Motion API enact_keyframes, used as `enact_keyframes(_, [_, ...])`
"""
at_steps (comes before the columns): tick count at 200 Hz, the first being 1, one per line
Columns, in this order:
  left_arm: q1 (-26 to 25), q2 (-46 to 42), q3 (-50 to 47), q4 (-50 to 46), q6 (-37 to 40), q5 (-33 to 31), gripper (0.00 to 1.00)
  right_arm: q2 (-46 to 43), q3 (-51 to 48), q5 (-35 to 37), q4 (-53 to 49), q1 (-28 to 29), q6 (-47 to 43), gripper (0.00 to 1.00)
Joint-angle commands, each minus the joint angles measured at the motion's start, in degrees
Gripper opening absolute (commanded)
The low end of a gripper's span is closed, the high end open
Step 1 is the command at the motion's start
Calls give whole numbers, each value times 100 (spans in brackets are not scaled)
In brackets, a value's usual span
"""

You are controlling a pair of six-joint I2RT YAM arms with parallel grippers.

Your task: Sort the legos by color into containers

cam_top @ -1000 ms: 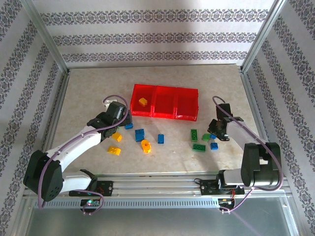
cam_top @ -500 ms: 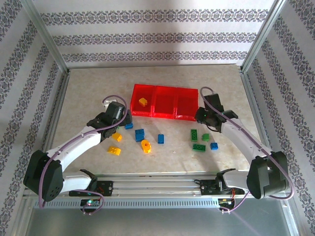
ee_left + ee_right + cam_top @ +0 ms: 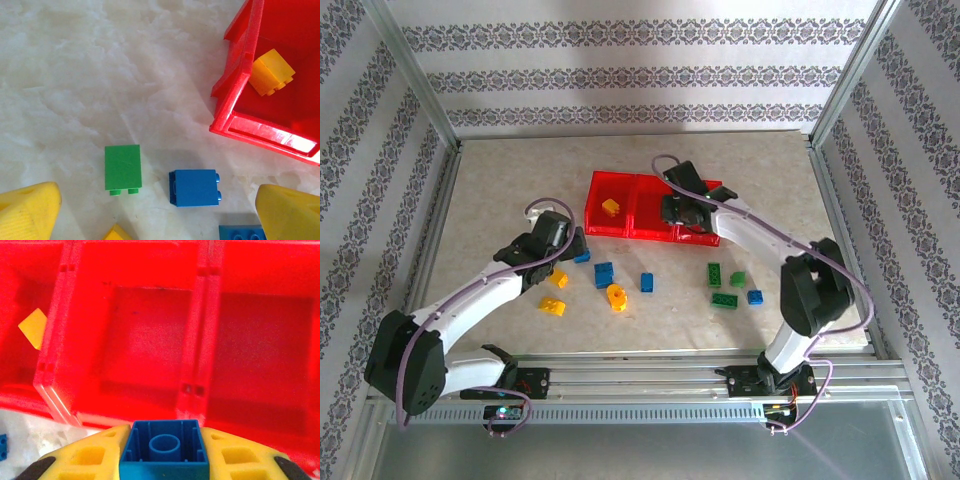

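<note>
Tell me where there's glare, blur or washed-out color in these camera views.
Left wrist view: white glare streaks the near rim of the red tray; the green brick and loose blue brick are sharp. Right wrist view: the tray's red is oversaturated and slightly soft, yet the held blue brick in the right tool looks crisp. Top external view: even light, faint shadows.

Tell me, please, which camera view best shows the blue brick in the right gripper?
The right wrist view: the blue brick sits close up, clamped between the yellow fingers of the right gripper, its hollow underside facing the camera. In the top external view it is too small to make out.
</note>
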Motion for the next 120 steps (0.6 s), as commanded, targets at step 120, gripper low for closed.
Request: enact_keyframes(120, [176,-322,-215,21,-180,100,100,2053,1809,-158,-282,4,-422,29])
